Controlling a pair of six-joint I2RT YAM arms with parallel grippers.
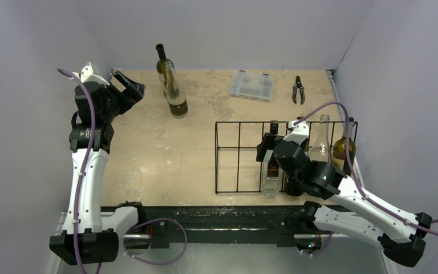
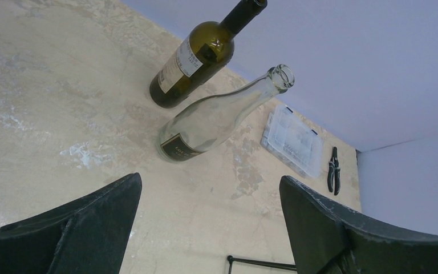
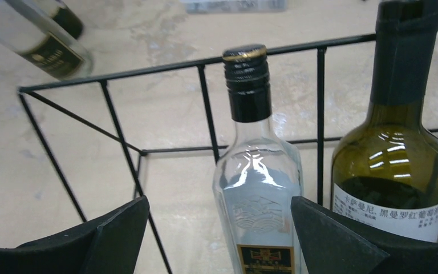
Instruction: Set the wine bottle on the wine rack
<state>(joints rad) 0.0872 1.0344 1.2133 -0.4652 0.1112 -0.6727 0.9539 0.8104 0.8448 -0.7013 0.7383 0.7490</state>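
table (image 1: 165, 148): tan top; it carries the wine rack on its right half and the loose bottles to the far left of the rack.
wine rack (image 1: 239, 148): low black wire frame split into slots. The slots at its left end hold nothing; those at its right end hold bottles.
left arm (image 1: 88, 171): reaches to the far left of the rack and is much the nearer arm to the loose bottles.
right arm (image 1: 353, 200): bends over the rack's right end, well apart from the loose bottles.
green wine bottle (image 2: 197, 57): not racked; it stands upright on the table, far left of the rack.
clear wine bottle (image 2: 217, 117): not racked; it stands just on the rack side of the green one, neck up.
capped clear bottle (image 3: 256, 177): upright in a rack slot, with a green bottle (image 3: 396, 165) just beside it.
left fingers (image 2: 80, 228): spread wide and holding nothing. The clear wine bottle lies straight ahead between them, some way off, with the green one behind it.
right fingers (image 3: 353, 240): spread wide and holding nothing; the capped clear bottle stands ahead of the gap, untouched.
coming move, as a judgement: the left fingers advance level, across the clear wine bottle's upright axis, then carry it to a free slot.
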